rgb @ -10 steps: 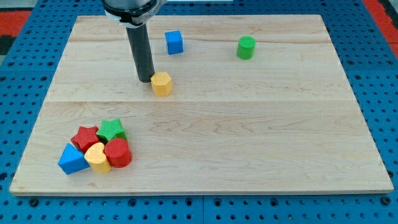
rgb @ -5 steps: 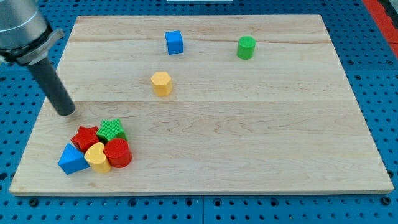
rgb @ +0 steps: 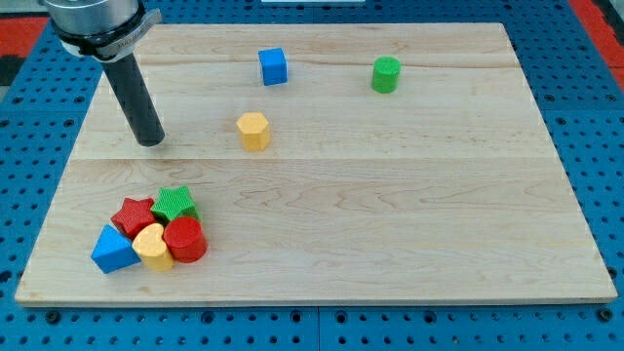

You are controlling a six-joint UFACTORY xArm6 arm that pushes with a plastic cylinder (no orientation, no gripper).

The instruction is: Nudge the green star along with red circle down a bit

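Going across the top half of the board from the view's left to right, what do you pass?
my tip → yellow hexagon block → blue cube → green cylinder.

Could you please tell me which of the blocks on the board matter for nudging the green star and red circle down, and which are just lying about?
Belong to the job:
green star
red circle
my tip, toward the view's top from the cluster, apart from it

Just lying about:
red star
yellow heart
blue triangular block
yellow hexagon
blue cube
green cylinder
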